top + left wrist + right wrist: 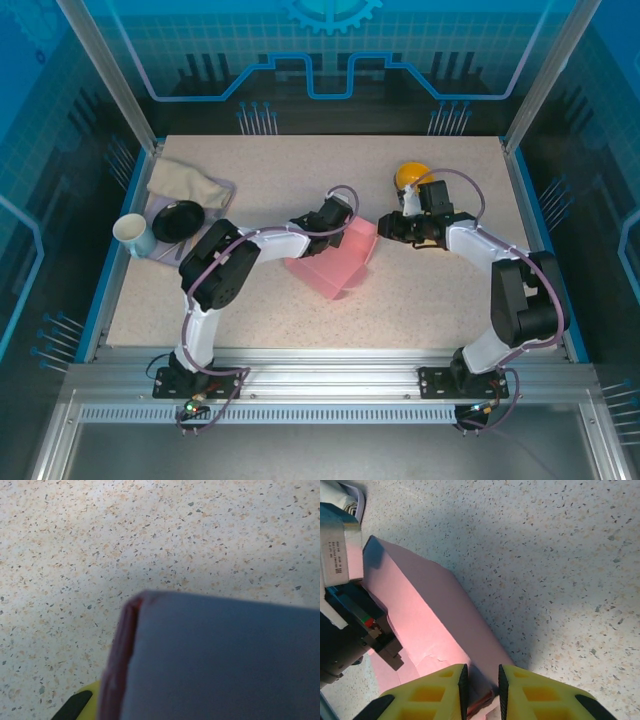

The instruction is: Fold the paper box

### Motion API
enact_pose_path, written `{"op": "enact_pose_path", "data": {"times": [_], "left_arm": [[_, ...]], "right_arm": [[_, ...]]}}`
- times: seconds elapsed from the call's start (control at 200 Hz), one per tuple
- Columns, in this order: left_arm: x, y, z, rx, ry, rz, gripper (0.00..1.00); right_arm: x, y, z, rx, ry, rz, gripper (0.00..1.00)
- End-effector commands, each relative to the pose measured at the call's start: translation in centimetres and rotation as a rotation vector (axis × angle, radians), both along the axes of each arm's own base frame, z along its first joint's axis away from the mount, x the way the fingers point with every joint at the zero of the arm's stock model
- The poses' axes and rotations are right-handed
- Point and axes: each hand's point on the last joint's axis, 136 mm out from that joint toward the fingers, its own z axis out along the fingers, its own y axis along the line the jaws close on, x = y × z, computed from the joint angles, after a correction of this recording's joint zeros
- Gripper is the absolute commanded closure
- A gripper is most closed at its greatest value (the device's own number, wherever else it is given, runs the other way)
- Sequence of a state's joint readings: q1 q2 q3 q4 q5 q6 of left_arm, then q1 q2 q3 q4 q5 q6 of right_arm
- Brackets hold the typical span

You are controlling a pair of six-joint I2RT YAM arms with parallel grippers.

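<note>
The pink paper box (335, 262) lies partly folded at the table's middle, one wall raised. My left gripper (345, 213) reaches it from the far left side. In the left wrist view the shaded box wall (220, 660) stands right against one yellow finger (86, 696) and hides the other, so the gripper looks shut on that wall. My right gripper (383, 230) comes in from the right. In the right wrist view its jaws (482, 692) stand part open at the corner of the box (425, 615). The left gripper's black body (340, 550) is held above the box.
A yellow-orange object (410, 176) sits just behind the right wrist. At the far left are a white cup (133, 233), a black dish (178, 220) and a beige cloth (185, 183). Bare speckled table (300, 170) lies behind and in front of the box.
</note>
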State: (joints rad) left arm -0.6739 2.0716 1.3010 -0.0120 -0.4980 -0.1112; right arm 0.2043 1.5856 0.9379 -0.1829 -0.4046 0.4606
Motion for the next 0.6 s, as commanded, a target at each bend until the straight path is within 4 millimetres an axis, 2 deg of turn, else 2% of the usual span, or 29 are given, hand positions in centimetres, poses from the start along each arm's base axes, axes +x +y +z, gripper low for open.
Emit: {"op": "enact_pose_path", "data": {"times": [0.0,0.145,0.415,0.595], "left_arm": [[-1.0,3.7,-3.4,0.156,0.068,0.095,0.8],[-1.2,3.4,-2.5,0.115,0.06,0.083,0.63],[-1.6,3.5,-0.4,0.078,0.017,0.017,0.53],[-4.1,2.6,0.9,-0.088,0.023,-0.152,0.43]], "right_arm": [[-3.5,0.2,-3.1,-0.031,0.162,0.018,0.76],[-3.4,0.2,-3.0,-0.043,0.155,0.02,0.76],[-3.3,0.2,-2.8,-0.066,0.147,0.023,0.76],[-3.2,0.0,-2.4,-0.084,0.135,0.024,0.76]]}}
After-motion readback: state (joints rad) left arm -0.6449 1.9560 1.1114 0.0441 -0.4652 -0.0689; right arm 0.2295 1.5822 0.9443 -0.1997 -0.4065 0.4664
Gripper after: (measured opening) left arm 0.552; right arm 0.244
